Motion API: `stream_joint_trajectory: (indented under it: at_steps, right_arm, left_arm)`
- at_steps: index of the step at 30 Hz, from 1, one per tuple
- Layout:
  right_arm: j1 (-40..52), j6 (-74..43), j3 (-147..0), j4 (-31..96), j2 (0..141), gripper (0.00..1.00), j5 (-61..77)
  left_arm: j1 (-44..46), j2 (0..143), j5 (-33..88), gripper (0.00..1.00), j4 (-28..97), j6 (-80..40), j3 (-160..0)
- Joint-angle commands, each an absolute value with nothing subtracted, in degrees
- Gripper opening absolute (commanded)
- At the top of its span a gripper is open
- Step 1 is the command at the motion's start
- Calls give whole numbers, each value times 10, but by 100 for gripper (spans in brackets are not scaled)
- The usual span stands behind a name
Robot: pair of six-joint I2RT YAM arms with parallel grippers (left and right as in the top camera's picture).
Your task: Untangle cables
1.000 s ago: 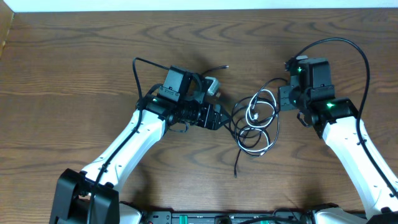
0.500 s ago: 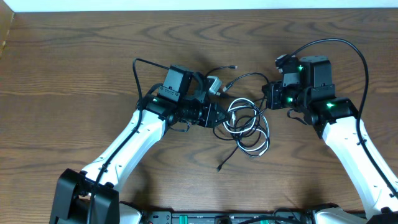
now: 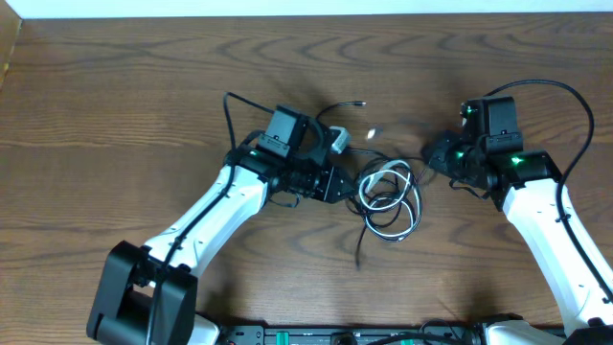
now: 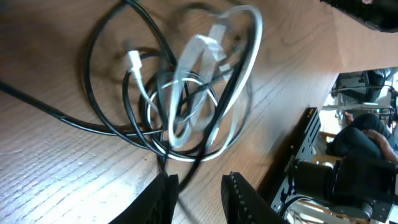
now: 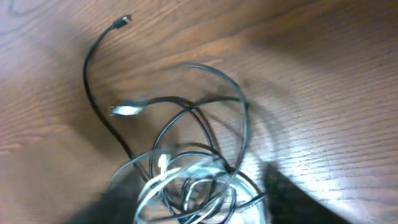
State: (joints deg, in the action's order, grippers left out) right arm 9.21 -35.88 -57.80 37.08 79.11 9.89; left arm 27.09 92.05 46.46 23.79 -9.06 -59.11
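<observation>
**Cable knot lying between your two grippers, near the middle of the table**

You are looking at the cables (image 3: 388,196) bunched in a loose tangle of black and white loops on the wooden table (image 3: 115,115), roughly midway between the left and right edges and a little toward the near edge. One black end is trailing toward the near edge, and another thin black end (image 3: 347,105) is curling up toward the far edge.

Your left gripper (image 3: 335,182) is sitting just beside the tangle on its left side. In the left wrist view its fingers (image 4: 163,198) are standing slightly apart, with a black strand running down into the gap between them; you cannot tell whether they are pinching it.

Your right gripper (image 3: 436,153) is hovering just to the right of the tangle. The right wrist view is showing the blurred loops (image 5: 193,174) and a white plug (image 5: 124,110), but the fingers are too dark and smeared to judge, so you cannot tell their state.
</observation>
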Motion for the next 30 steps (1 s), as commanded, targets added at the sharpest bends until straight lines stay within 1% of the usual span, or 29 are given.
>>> stream_joint_trajectory:
  at_steps: [1,4,6,8,9,10,12,18,23,28,30]
  right_arm:
    - [95,-317,-583,357,790,81,140]
    - [100,-270,-583,354,790,86,192]
    - [107,-252,-583,371,790,84,205]
    - [114,-262,-583,407,791,68,184]
    - [115,-281,-583,421,791,67,172]
    - [117,-334,-583,450,791,65,140]
    - [117,-369,-583,470,791,62,116]
    - [118,-413,-582,494,792,61,91]
    - [121,-433,-564,480,792,59,91]
    - [135,-456,-530,444,792,58,94]
    - [149,-467,-509,396,792,57,102]
  left_arm:
    - [271,924,474,29,239,-88,-599]
    - [271,924,474,29,239,-88,-599]
    - [271,924,473,29,239,-88,-599]
    - [271,924,473,29,239,-88,-599]
    - [271,924,473,29,239,-88,-599]
    - [271,924,473,29,239,-88,-599]
    - [271,924,473,29,239,-88,-599]
    - [271,924,473,29,239,-88,-599]
    - [271,924,473,29,239,-88,-599]
    - [271,924,473,28,239,-88,-599]
    - [271,924,473,28,239,-88,-599]
